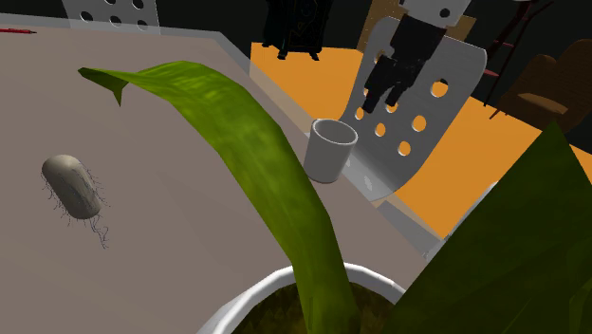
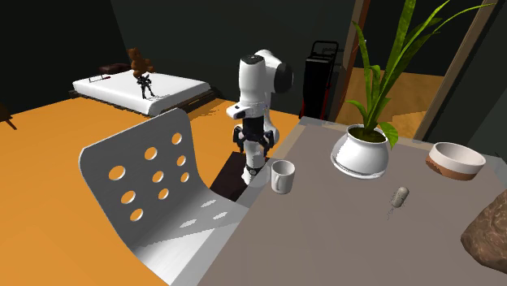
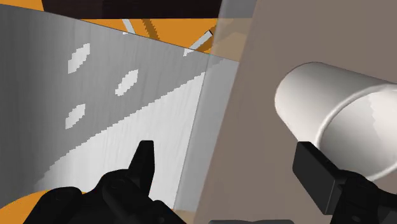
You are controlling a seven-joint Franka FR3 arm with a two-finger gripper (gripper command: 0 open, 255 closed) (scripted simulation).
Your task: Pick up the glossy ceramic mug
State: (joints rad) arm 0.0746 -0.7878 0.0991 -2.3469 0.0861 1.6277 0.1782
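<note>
A plain white mug (image 1: 329, 150) stands upright near the edge of the grey-brown table (image 1: 171, 228). My black gripper (image 1: 383, 93) hangs above and just beyond that edge, over the chair, a little way from the mug. In the wrist view the gripper (image 3: 232, 160) is open. One finger (image 3: 145, 162) is over the chair seat, the other finger (image 3: 317, 168) is short of the mug's (image 3: 337, 118) near side, and the mug is not between them. From across the room, the gripper (image 2: 254, 161) points down just beside the mug (image 2: 282, 176).
A grey chair with holes (image 2: 154, 187) is pushed up to the table edge under the gripper. A white plant pot (image 2: 363, 153) with long green leaves (image 1: 256, 161) stands behind the mug. A bristly grey oblong (image 1: 72, 185), a bowl (image 2: 455, 160) and a rock (image 2: 491, 236) lie farther off.
</note>
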